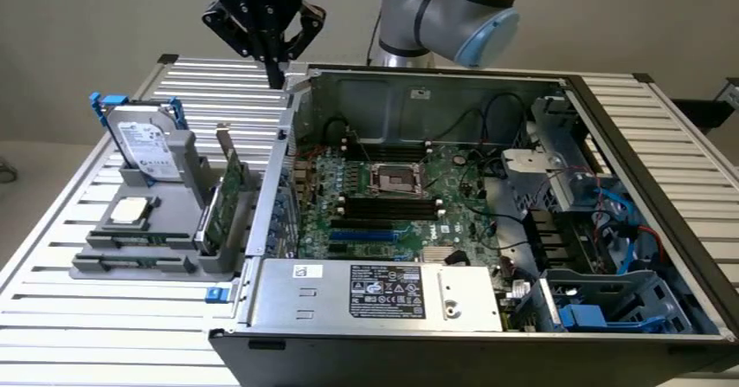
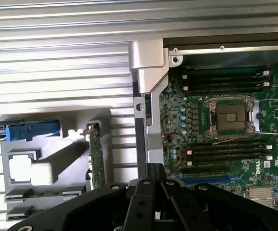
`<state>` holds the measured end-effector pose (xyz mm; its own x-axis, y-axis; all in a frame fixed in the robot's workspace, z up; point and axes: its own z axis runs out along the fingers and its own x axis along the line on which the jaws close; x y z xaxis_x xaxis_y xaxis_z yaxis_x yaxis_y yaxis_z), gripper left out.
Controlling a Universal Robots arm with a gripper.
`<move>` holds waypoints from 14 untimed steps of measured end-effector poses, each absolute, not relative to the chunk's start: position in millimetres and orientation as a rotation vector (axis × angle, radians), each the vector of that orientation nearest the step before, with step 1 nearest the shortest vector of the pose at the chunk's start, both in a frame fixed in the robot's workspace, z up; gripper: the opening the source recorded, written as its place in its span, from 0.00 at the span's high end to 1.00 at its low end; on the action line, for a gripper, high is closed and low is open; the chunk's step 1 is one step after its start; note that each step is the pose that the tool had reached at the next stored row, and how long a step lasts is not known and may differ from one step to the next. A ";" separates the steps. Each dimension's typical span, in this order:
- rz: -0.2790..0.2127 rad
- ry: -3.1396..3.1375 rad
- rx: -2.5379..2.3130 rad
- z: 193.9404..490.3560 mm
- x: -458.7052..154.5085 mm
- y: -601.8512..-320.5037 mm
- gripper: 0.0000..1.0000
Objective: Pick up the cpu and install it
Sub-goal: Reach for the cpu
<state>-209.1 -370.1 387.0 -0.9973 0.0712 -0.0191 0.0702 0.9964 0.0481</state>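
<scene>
The cpu (image 1: 131, 211) lies flat on the grey holder tray (image 1: 116, 267), just in front of the upright hard drive (image 1: 144, 140), untouched, so I'd call this the approach, pick not yet made. The gripper (image 1: 275, 77) hangs high by the computer case (image 1: 346, 296), well apart from the chip, fingers closed on nothing. The motherboard socket (image 1: 393, 179) shows a dark, bare centre. A pick calls for parted fingers squared over the chip.

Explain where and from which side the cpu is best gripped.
Probably grip two opposite edges of the cpu, coming straight down from above. It lies flat, plate up, on the grey holder, so only its thin rim offers purchase, and the hard drive standing behind it hinders a sideways approach.
</scene>
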 end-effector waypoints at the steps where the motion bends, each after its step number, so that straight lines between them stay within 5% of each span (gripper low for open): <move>1: 0.074 3.118 0.110 386.7 -213.4 -370.0 0.89; 14: 0.074 3.118 0.110 381.9 -272.6 -369.0 0.89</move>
